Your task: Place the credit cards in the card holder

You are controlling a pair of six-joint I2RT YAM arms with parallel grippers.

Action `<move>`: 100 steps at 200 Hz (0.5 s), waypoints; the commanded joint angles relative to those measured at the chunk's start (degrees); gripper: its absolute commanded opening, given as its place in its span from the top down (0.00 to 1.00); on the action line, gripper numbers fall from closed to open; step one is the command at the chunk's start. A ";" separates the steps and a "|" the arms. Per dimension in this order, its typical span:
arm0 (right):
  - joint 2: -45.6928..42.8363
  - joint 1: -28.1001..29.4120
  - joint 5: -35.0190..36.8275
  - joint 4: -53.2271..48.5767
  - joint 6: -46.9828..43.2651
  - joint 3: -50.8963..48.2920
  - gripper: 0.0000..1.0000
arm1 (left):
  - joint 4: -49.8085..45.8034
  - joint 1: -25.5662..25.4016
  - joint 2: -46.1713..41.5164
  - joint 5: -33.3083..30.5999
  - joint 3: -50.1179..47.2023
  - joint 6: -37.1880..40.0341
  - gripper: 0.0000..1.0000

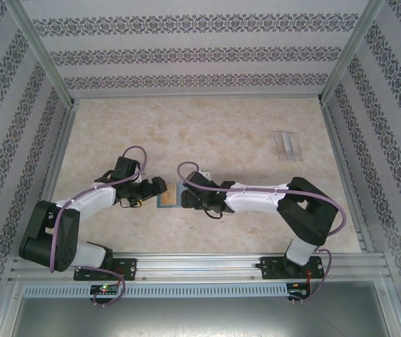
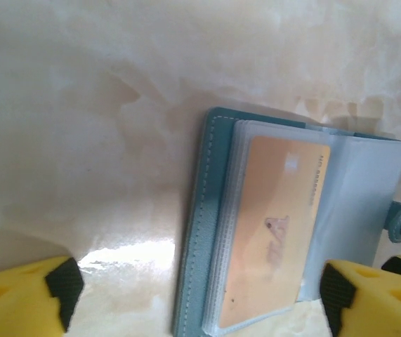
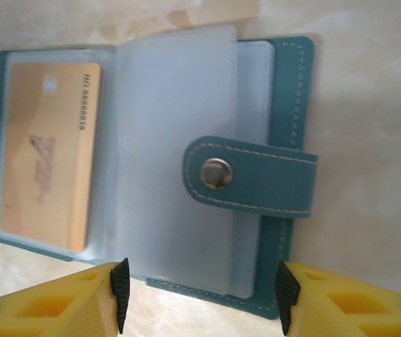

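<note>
Since a tan card (image 3: pixel 45 154) lies flat inside a clear sleeve (image 3: pixel 53 55) of the open card holder (image 3: pixel 291 91), I'd judge one card is filed and the step in hand is moving the right gripper in on the holder. The left jaws stand wide apart, yellow fingers (image 2: pixel 17 298) either side of the holder, gripping nothing. The right jaws are parted too, fingers (image 3: pixel 60 305) at the holder's near edge, holding nothing I can make out. The holder lies on the tabletop (image 1: pixel 207 133) between the two arms. Next comes closing the right jaws at the holder. The right wrist view gives the strap (image 3: pixel 263 175) and its snap (image 3: pixel 216 173); the overhead gives a clear stand (image 1: pixel 286 145) well off to the right.
</note>
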 commanded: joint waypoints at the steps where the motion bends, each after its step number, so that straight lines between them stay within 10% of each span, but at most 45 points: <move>1: 1.46 -0.24 -2.82 4.12 0.53 0.19 0.41 | -3.79 -0.20 -0.20 -0.31 0.43 1.49 0.00; 100: 2.19 -0.66 -2.52 4.93 -0.24 0.53 0.42 | -1.42 -0.26 1.07 1.81 -0.04 0.88 0.04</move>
